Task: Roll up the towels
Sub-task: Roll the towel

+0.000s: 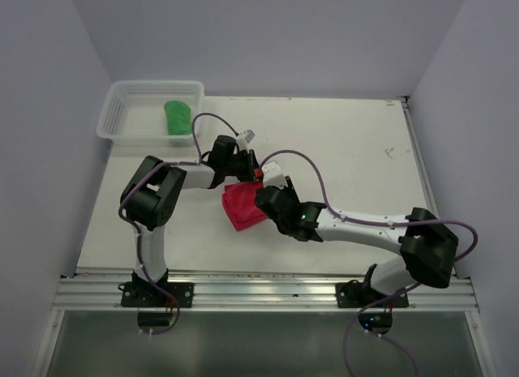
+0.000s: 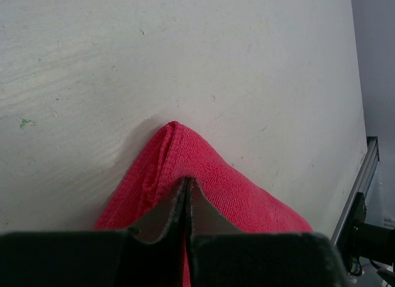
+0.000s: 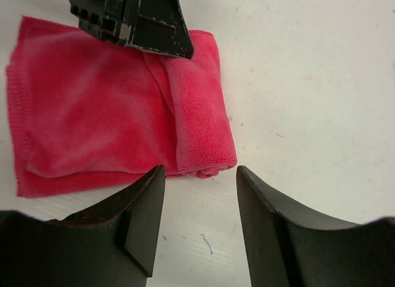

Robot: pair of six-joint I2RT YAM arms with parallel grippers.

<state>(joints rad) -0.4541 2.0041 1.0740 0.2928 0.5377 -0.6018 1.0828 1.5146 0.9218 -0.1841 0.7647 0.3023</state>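
The red towel point(image 1: 241, 210) lies mid-table, its far fold pinched in the clenched left gripper point(image 2: 187, 197). The right gripper point(image 3: 200, 176) is spread, empty, beside its right edge. The partial roll could be sprung open if the thin pinch slips.

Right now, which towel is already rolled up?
The green towel, a roll inside the white basket at the far left corner of the table. The red towel lies mostly flat on the table, pinched by the left tool.
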